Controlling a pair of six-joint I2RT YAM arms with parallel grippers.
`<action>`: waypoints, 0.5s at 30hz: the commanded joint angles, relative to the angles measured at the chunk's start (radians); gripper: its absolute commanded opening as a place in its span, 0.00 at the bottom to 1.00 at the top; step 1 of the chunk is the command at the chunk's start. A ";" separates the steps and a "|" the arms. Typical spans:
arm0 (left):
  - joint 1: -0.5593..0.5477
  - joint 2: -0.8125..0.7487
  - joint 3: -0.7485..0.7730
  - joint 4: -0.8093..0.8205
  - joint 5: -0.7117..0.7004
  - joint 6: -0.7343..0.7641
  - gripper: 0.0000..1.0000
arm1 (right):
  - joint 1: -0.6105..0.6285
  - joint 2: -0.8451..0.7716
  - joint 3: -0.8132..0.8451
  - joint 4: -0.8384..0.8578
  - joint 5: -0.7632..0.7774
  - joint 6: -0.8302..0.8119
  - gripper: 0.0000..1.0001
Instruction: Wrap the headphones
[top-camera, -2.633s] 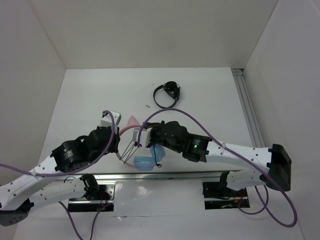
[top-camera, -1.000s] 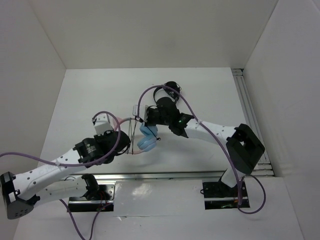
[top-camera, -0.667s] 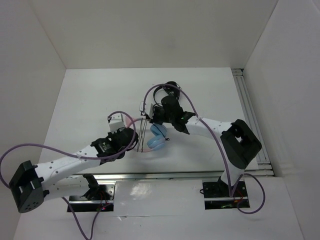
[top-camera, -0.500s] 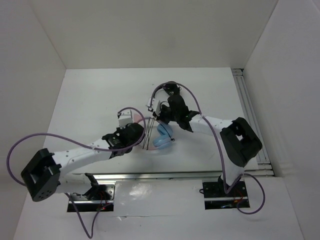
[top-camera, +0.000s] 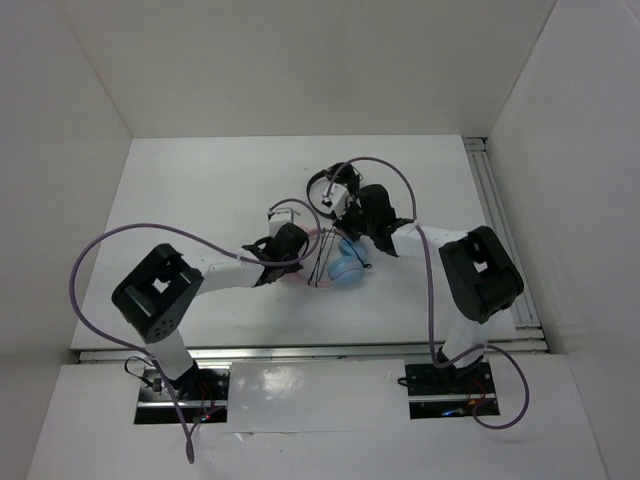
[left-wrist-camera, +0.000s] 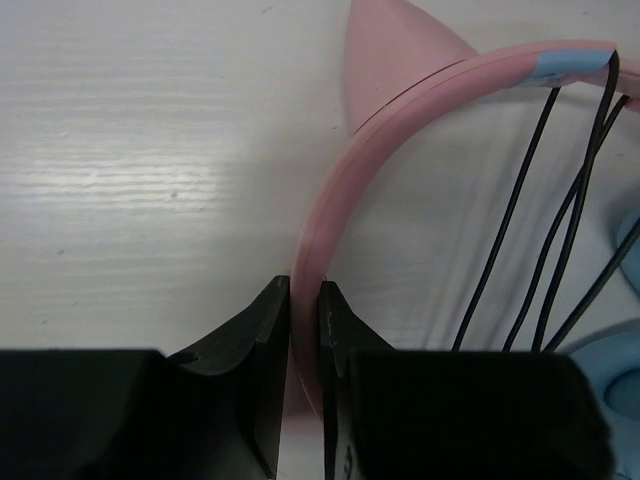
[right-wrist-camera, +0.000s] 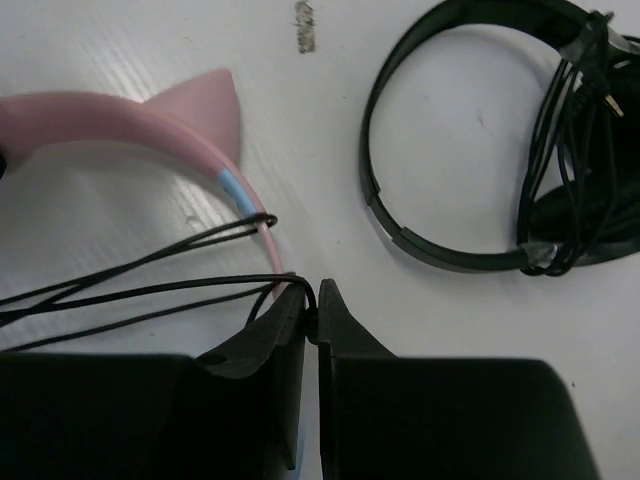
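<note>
The headphones (top-camera: 345, 268) lie mid-table: pink headband (left-wrist-camera: 400, 95) with a cat ear (left-wrist-camera: 385, 45), light blue earcups (top-camera: 347, 266) and a thin black cable (left-wrist-camera: 520, 200) looped several times across the band. My left gripper (left-wrist-camera: 305, 295) is shut on the pink headband, which runs between its fingers. My right gripper (right-wrist-camera: 312, 300) is shut on the black cable (right-wrist-camera: 150, 290), just past the band's blue-taped end (right-wrist-camera: 232, 187). In the top view the grippers (top-camera: 300, 245) (top-camera: 345, 215) are apart, with the cable loops between them.
A smaller all-black headphone set (right-wrist-camera: 500, 150) with its own bundled cord lies right behind the right gripper, also seen in the top view (top-camera: 325, 185). A small scrap (right-wrist-camera: 304, 26) lies on the table. White walls enclose the table; a rail (top-camera: 500, 230) runs along the right side.
Both arms have carried the headphones away from the near edge toward the table's middle and right, close to the black set. Both grips held throughout.
</note>
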 joint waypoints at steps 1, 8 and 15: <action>-0.020 0.059 0.019 0.025 0.152 0.065 0.00 | -0.052 0.019 0.001 0.134 0.129 0.031 0.00; -0.020 0.046 -0.010 0.044 0.151 0.075 0.00 | -0.070 0.059 0.001 0.157 0.139 0.031 0.00; -0.020 0.006 -0.021 0.016 0.129 0.075 0.06 | -0.071 0.070 0.022 0.136 0.160 0.031 0.08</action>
